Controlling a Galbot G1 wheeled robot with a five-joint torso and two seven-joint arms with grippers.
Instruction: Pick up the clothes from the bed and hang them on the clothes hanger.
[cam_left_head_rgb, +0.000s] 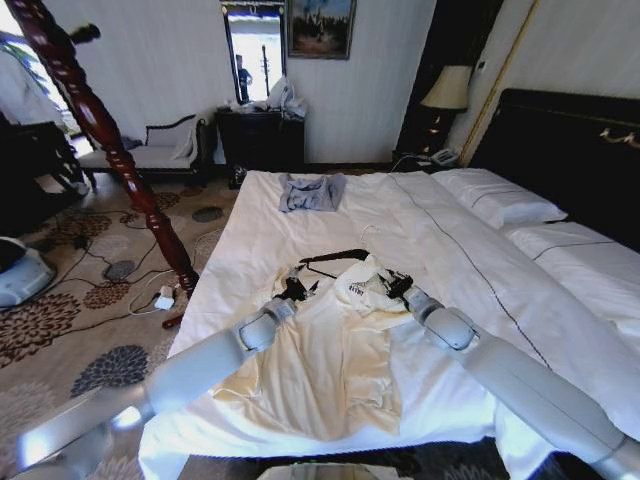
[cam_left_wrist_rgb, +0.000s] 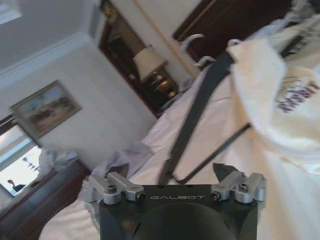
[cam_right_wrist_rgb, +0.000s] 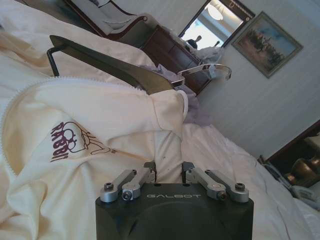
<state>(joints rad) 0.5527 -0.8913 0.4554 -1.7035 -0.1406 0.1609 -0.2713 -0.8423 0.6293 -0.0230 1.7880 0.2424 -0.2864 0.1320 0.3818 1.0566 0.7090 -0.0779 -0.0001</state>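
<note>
The cream clothes (cam_left_head_rgb: 335, 350) lie spread on the bed (cam_left_head_rgb: 250, 240), dark logo (cam_right_wrist_rgb: 70, 142) up. The dark clothes hanger (cam_left_head_rgb: 330, 257) rests at the collar, one arm under the fabric. My left gripper (cam_left_head_rgb: 292, 290) is at the collar's left side. In the left wrist view it (cam_left_wrist_rgb: 169, 172) is open, with the end of the clothes hanger (cam_left_wrist_rgb: 197, 112) between its fingers (cam_left_wrist_rgb: 114, 184). My right gripper (cam_left_head_rgb: 397, 285) is at the collar's right side. In the right wrist view it (cam_right_wrist_rgb: 168, 167) is shut on a fold of the clothes (cam_right_wrist_rgb: 125, 120), beside the clothes hanger (cam_right_wrist_rgb: 100, 60) and its silver hook (cam_right_wrist_rgb: 207, 69).
A grey-blue garment (cam_left_head_rgb: 311, 191) lies farther up the bed. Pillows (cam_left_head_rgb: 500, 200) and a dark headboard (cam_left_head_rgb: 570, 150) are on the right. A reddish wooden post (cam_left_head_rgb: 100, 130) leans at the left over patterned carpet (cam_left_head_rgb: 60, 310) with cables. A lamp (cam_left_head_rgb: 447, 90) stands behind.
</note>
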